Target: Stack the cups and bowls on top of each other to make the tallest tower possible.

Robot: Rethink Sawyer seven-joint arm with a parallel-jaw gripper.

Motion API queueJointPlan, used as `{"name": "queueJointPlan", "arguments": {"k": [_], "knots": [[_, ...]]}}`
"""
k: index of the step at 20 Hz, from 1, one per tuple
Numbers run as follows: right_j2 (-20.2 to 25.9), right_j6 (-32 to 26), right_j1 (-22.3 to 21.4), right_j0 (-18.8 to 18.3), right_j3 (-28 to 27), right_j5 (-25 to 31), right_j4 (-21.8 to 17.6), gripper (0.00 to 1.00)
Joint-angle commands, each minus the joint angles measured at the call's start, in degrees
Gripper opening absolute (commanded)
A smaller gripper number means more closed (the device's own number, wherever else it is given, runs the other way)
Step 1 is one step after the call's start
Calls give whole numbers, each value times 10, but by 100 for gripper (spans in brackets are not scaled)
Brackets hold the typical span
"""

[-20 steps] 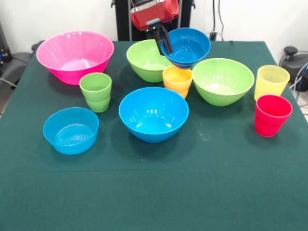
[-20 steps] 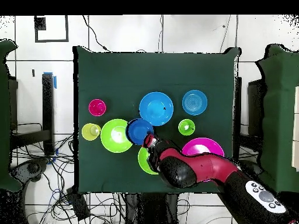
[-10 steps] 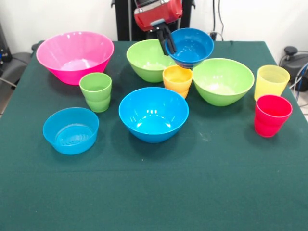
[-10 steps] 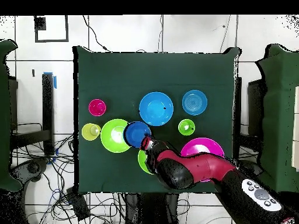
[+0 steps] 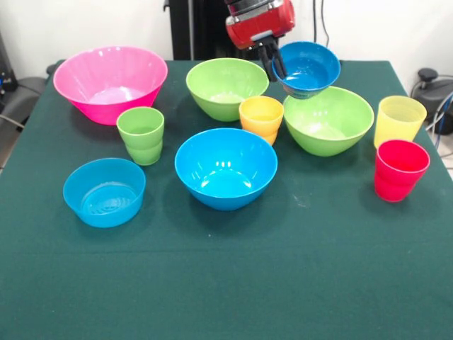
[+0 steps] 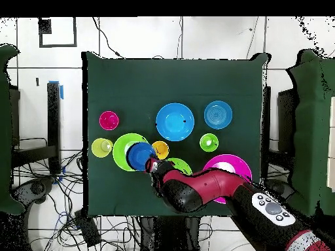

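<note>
Since a second ago the small dark blue bowl (image 5: 306,68) has swung sideways — pincer (image 5: 277,62) seemingly clamped on its rim — over a lime green bowl (image 5: 328,119), likely for nesting.

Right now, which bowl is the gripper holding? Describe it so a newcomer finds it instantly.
Start at the red arm coming down at the far edge of the green table. Its gripper is shut on the rim of the small dark blue bowl, held above the back rim of a lime green bowl. It is the only bowl off the cloth, and darker than the other two blue bowls.
</note>
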Motion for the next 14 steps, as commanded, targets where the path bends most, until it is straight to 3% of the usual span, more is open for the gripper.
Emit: {"name": "queueJointPlan", "arguments": {"k": [1, 10, 14], "knots": [[-1, -21, 14, 6, -54, 3, -51, 0], [17, -35, -8, -18, -52, 24, -58, 0], [39, -54, 3, -40, -62, 47, -60, 0]]}}
